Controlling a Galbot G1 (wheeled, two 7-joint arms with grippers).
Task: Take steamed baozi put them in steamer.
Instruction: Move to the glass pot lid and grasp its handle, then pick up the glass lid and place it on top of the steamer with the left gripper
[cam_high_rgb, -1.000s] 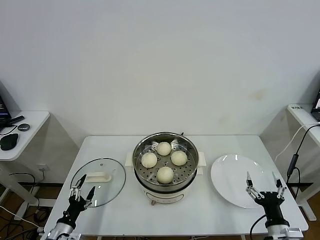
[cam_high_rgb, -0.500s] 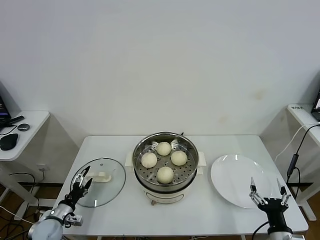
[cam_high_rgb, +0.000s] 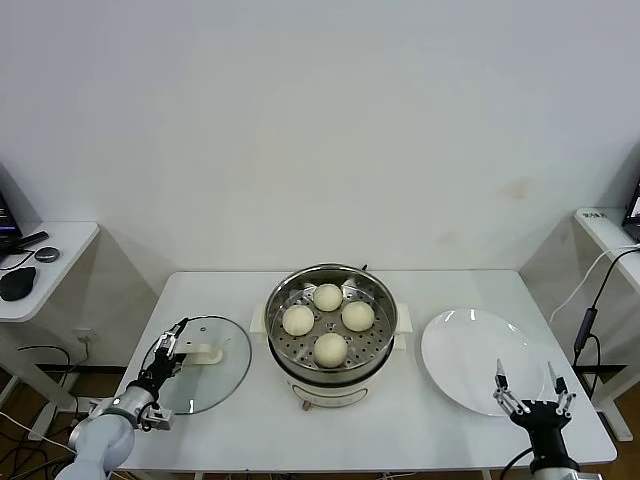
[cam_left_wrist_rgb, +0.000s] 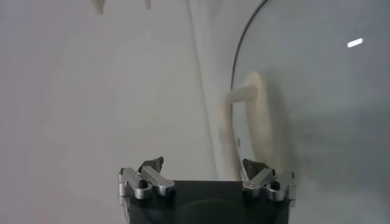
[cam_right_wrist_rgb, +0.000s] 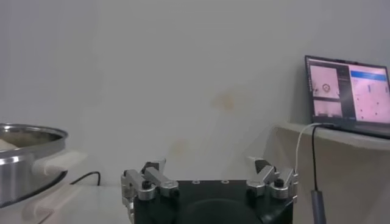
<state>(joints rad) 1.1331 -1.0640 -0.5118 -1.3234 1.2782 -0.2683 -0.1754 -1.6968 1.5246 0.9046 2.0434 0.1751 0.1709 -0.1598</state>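
Note:
Several pale baozi (cam_high_rgb: 330, 348) sit on the perforated tray inside the shiny steamer (cam_high_rgb: 386, 338) at the table's middle. One edge of the steamer (cam_right_wrist_rgb: 24, 159) shows in the right wrist view. My left gripper (cam_high_rgb: 172, 335) hovers open at the left rim of the glass lid (cam_high_rgb: 215, 375), with nothing between its fingers. In the left wrist view the left gripper (cam_left_wrist_rgb: 203, 165) points toward the lid's white handle (cam_left_wrist_rgb: 259, 119). My right gripper (cam_high_rgb: 524, 368) stands open and empty at the table's front right, beside the plate; it also shows in its own view (cam_right_wrist_rgb: 207, 165).
A bare white plate (cam_high_rgb: 465, 345) lies right of the steamer on the white table (cam_high_rgb: 440, 290). The glass lid's handle (cam_high_rgb: 200, 352) faces up. Side desks stand at both edges, the right one carrying a laptop (cam_right_wrist_rgb: 347, 91) and a hanging cable (cam_high_rgb: 590, 320).
My left gripper has come down from the table's front edge to the lid's left rim and turned toward it. My right gripper has dropped slightly toward the front edge.

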